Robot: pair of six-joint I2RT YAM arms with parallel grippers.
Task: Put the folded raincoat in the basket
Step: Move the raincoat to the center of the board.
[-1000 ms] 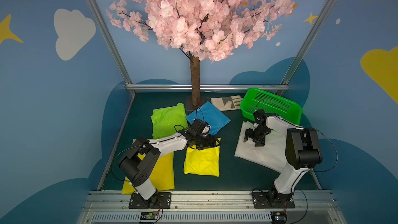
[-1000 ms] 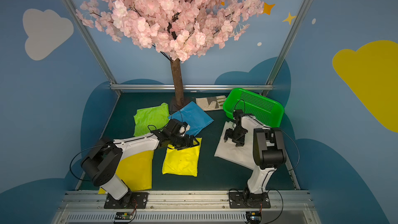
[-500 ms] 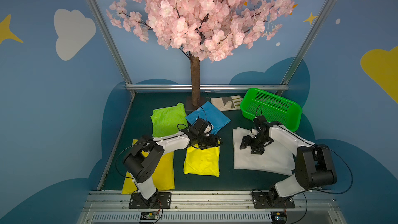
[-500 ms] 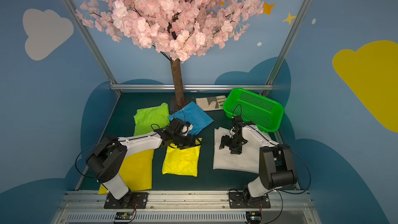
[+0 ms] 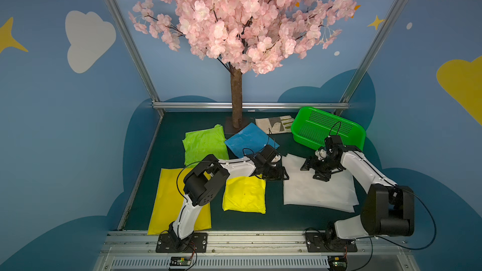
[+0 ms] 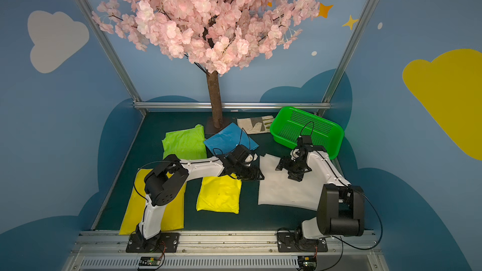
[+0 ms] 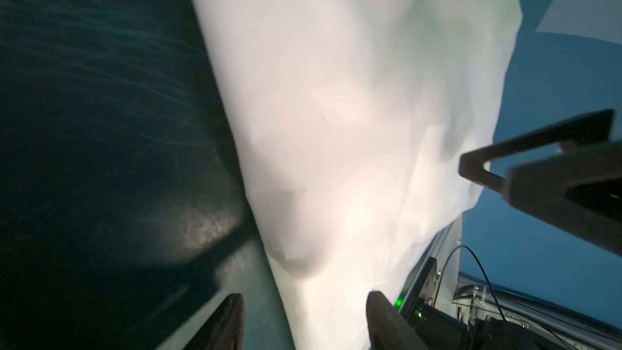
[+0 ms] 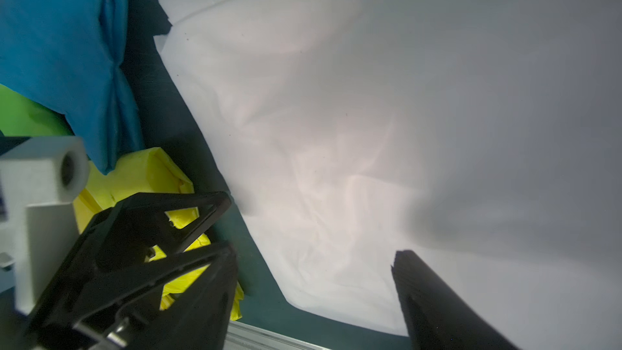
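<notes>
Right now, your white folded plastic raincoat (image 5: 318,191) lies flat on the dark green table mat (image 5: 273,217). It is outside the bright green perforated plastic basket (image 5: 313,131), close beside it on the side toward the arm bases. Your left gripper (image 5: 280,176) sits at the raincoat's edge farther from the basket, jaws spread with that edge running between them. Your right gripper (image 5: 313,173) is low over the raincoat nearer the basket, jaws spread wide, pinching nothing.
</notes>
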